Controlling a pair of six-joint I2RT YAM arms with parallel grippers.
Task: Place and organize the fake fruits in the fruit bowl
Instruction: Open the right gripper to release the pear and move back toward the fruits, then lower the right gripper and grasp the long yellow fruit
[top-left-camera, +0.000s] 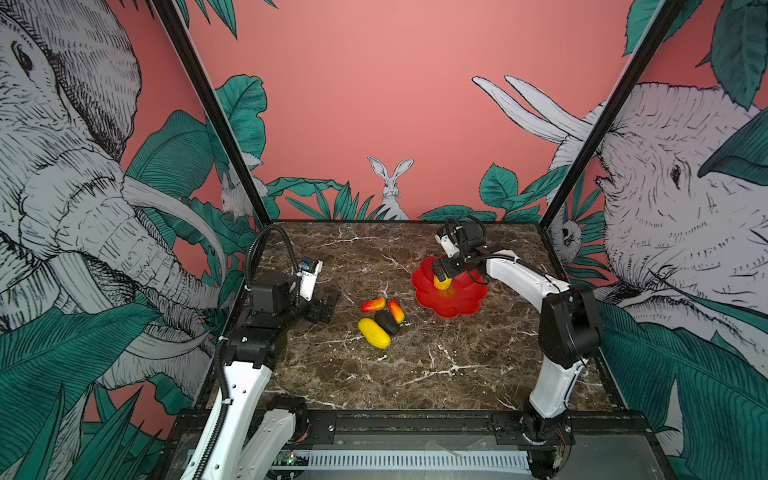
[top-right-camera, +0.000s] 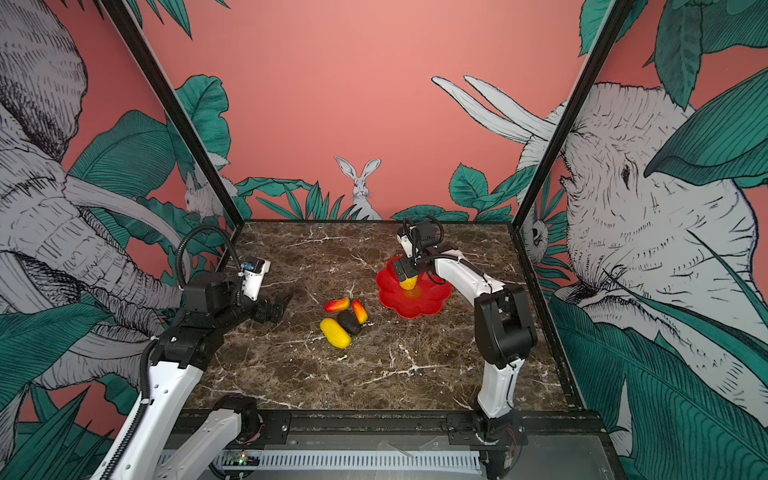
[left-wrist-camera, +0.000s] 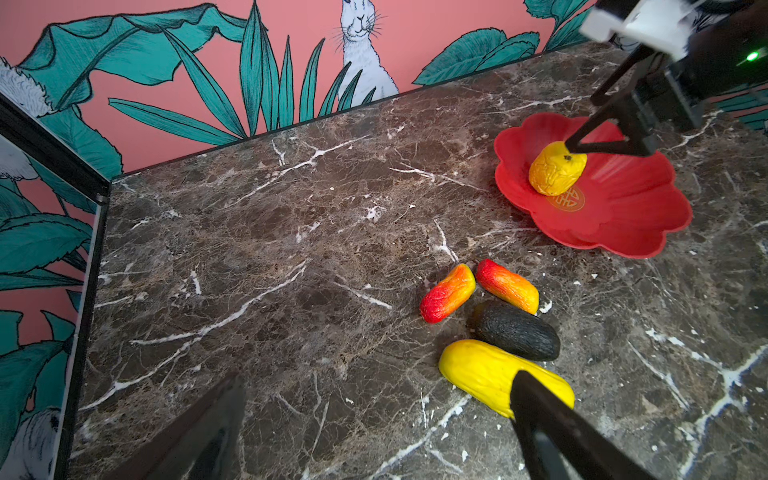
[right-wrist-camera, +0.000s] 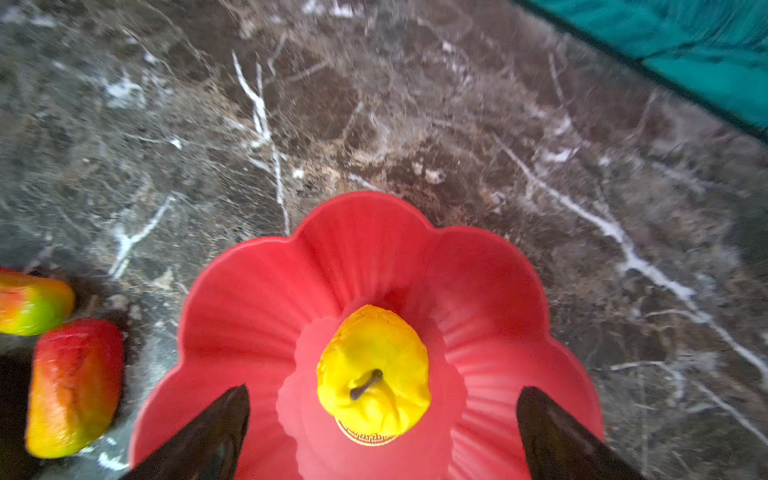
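right gripper: its jaws are standing wide apart, clamping nothing, and it is hanging low over the middle of the fruit bowl.
round yellow fruit: it is sitting in the bowl, stem up, partly covering the gold mark at the centre; in the right wrist view it is lying between the two black fingers, with a gap on each side.
fruit bowl, in both top views: it is resting on the marble table, right of the middle and toward the back.
left gripper: its jaws are standing apart, holding nothing, near the table's left edge and apart from the loose fruits.
long yellow fruit: it is lying on the table just beside the dark oval fruit.
first red-orange fruit and second red-orange fruit: they are lying on the table just behind those two, near the bowl's left rim but outside it.
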